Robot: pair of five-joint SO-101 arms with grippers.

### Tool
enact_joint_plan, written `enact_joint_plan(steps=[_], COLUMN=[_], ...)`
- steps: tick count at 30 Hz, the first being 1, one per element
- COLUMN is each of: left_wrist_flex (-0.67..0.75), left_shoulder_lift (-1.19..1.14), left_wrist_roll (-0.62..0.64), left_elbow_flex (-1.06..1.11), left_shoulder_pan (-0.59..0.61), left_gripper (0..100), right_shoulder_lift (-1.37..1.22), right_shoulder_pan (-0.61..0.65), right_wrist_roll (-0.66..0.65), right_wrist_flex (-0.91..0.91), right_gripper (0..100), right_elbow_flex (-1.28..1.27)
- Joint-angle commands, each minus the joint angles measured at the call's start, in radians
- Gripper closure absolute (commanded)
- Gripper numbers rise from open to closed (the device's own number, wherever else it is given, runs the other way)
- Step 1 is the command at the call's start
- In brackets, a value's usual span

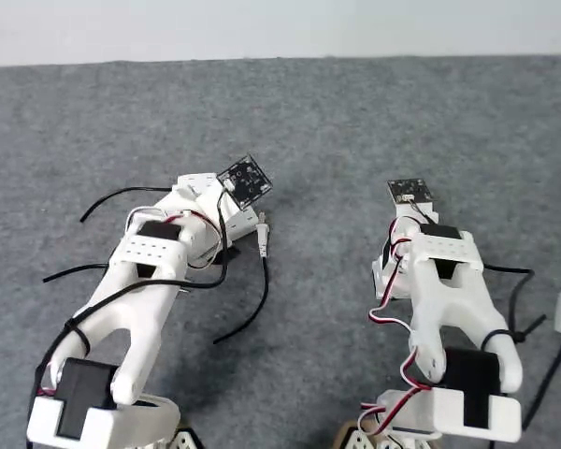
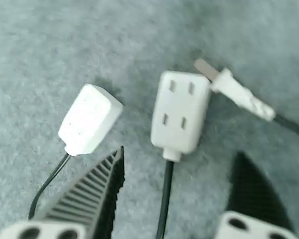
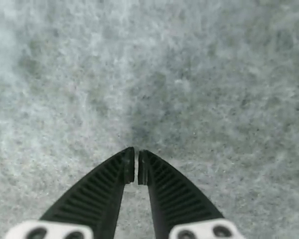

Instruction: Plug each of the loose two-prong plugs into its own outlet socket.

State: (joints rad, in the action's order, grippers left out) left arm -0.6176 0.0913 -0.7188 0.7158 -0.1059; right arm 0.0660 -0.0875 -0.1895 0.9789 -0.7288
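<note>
The left gripper (image 2: 179, 154) hung with its jaws spread wide, holding nothing, over a white outlet socket (image 2: 180, 112) lying slots-up on the grey felt table (image 2: 50, 45). A loose two-prong plug (image 2: 236, 92) lay with its prongs at one corner of the socket, and a second white block (image 2: 89, 118) on a black cord lay just beside it. The right gripper (image 3: 136, 164), jaws pressed together on nothing, pointed at bare felt.

Soft, even light fell from overhead on the grey carpet (image 1: 355, 122) — shadows were faint and soft-edged, pooling close beside the outlet block (image 2: 179, 112) and as a dim patch just ahead of the right gripper (image 3: 136, 167).
</note>
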Motion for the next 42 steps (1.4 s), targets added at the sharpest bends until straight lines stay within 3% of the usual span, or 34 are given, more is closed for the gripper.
enact_joint_plan(steps=[1, 5, 12, 19, 23, 26, 31, 35, 37, 42], left_wrist_flex=[-0.020, -0.038, -0.272, -0.531, -0.736, -0.856, -0.936, -1.063, -1.132, -1.134], left_shoulder_lift=[-0.052, -0.252, -0.546, -0.672, -0.694, -0.709, -0.709, -0.690, -0.672, -0.611], left_wrist_roll=[-0.026, -0.026, -0.031, -0.031, 0.000, 0.166, 0.631, 0.930, 1.025, 1.092], left_elbow_flex=[-0.130, -0.302, -0.651, -0.892, -0.967, -1.006, -1.058, -1.148, -1.187, -1.079], left_shoulder_pan=[0.002, 0.008, 0.008, -0.018, -0.051, -0.068, -0.037, 0.032, 0.049, 0.043], left_gripper=[65, 65, 67, 94, 98, 98, 98, 98, 98, 99], right_shoulder_lift=[0.013, 0.013, 0.013, 0.010, 0.010, 0.010, 0.010, 0.010, 0.010, 0.010], right_shoulder_pan=[0.010, 0.010, 0.010, 0.010, 0.012, 0.012, 0.012, 0.012, 0.012, 0.025], right_wrist_roll=[0.014, 0.011, 0.006, 0.006, 0.011, 0.012, 0.012, 0.012, 0.014, 0.014], right_wrist_flex=[-0.015, -0.015, -0.015, -0.015, -0.024, -0.027, -0.027, -0.027, -0.027, -0.027], right_gripper=[99.0, 99.0, 99.0, 99.0, 99.0, 99.0, 99.0, 99.0, 99.0, 99.0], right_elbow_flex=[0.015, 0.015, 0.015, 0.015, 0.015, 0.015, 0.015, 0.015, 0.015, 0.015])
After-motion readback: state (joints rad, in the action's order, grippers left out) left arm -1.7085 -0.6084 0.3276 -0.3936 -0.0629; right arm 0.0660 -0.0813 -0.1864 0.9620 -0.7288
